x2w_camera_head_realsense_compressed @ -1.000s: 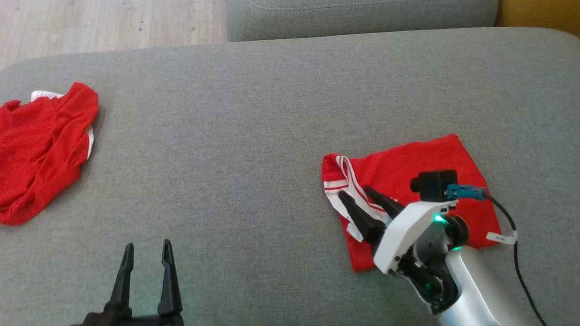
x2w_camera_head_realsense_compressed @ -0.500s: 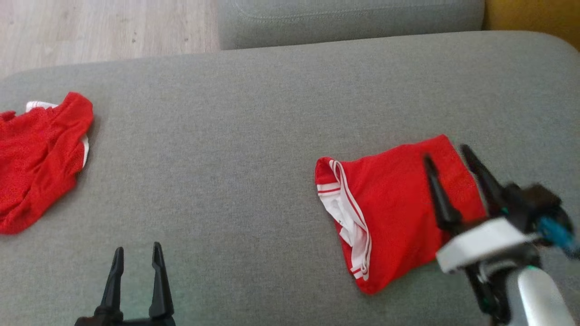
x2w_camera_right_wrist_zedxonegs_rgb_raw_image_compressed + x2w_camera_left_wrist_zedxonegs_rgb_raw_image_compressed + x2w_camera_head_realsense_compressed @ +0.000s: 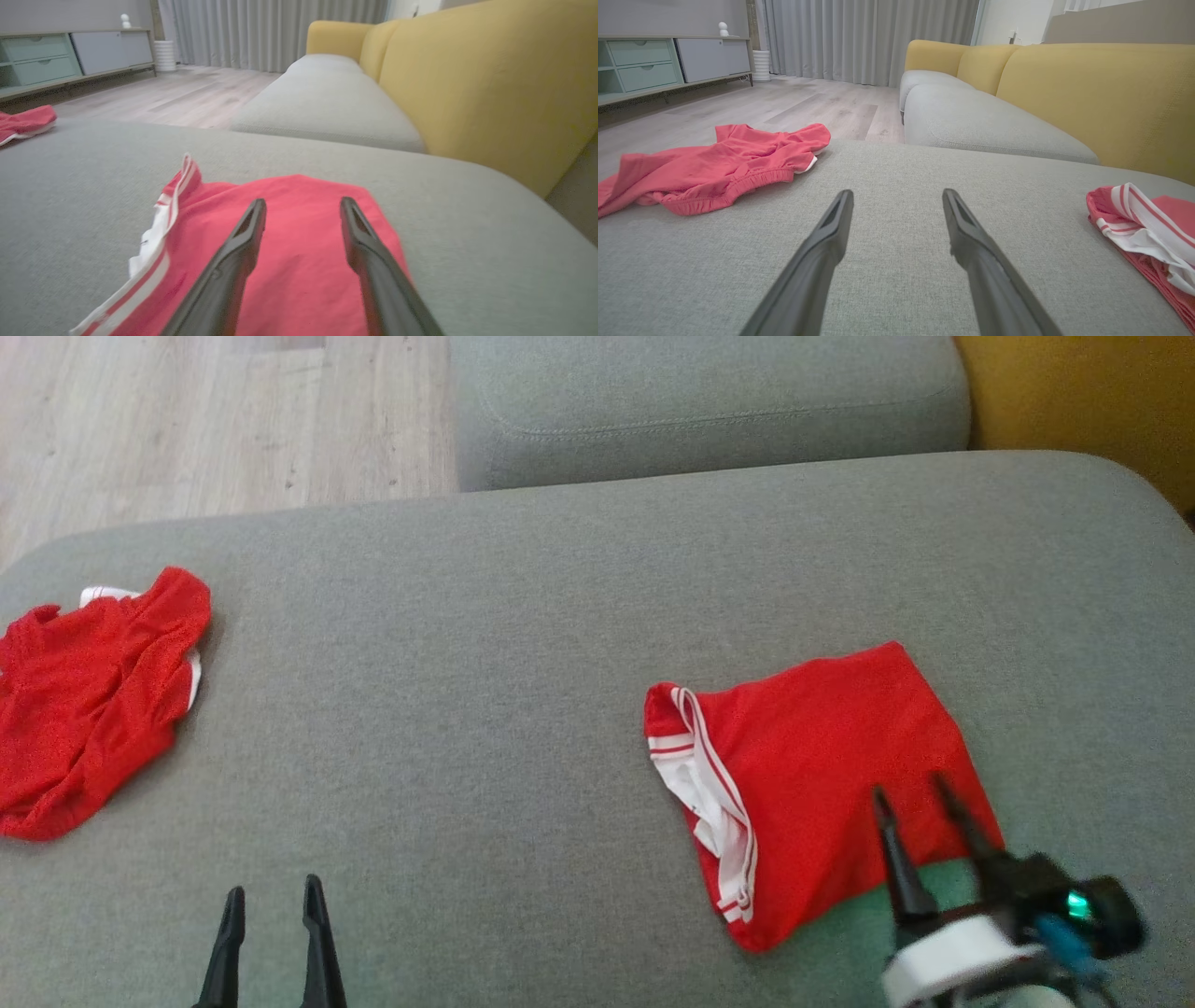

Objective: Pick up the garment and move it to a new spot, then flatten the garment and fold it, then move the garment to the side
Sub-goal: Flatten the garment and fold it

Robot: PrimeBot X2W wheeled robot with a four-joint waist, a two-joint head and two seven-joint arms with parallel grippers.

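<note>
Folded red garment (image 3: 822, 756): laid flat on the grey sofa seat (image 3: 523, 644), towards the robot's right. Its white-striped waistband edge is turned to the left, and white lining is shown there.
Crumpled red garment (image 3: 89, 700): bunched at the far left edge of the same seat, well apart from the folded one. A strip of white trim is seen at its upper edge.
Right end effector (image 3: 907, 786): released, the two dark fingers spread with nothing held between them. They are pointed over the near right corner of the folded red garment. Whether the tips touch the cloth cannot be told.
Right wrist view: red cloth is seen beneath the spread fingers, with the striped edge off to the left.
Left end effector (image 3: 272, 887): released and empty, fingers held wide apart at the lower left over bare seat fabric, touching neither garment.
Backrest: a yellow backrest (image 3: 1083, 411) is seen at the upper right, beside a second grey cushion (image 3: 709, 401).
Floor: a pale wood floor (image 3: 187, 420) is seen beyond the seat.
Room: grey curtains (image 3: 868, 37) and a low drawer cabinet (image 3: 644, 60) are seen in the left wrist view.
</note>
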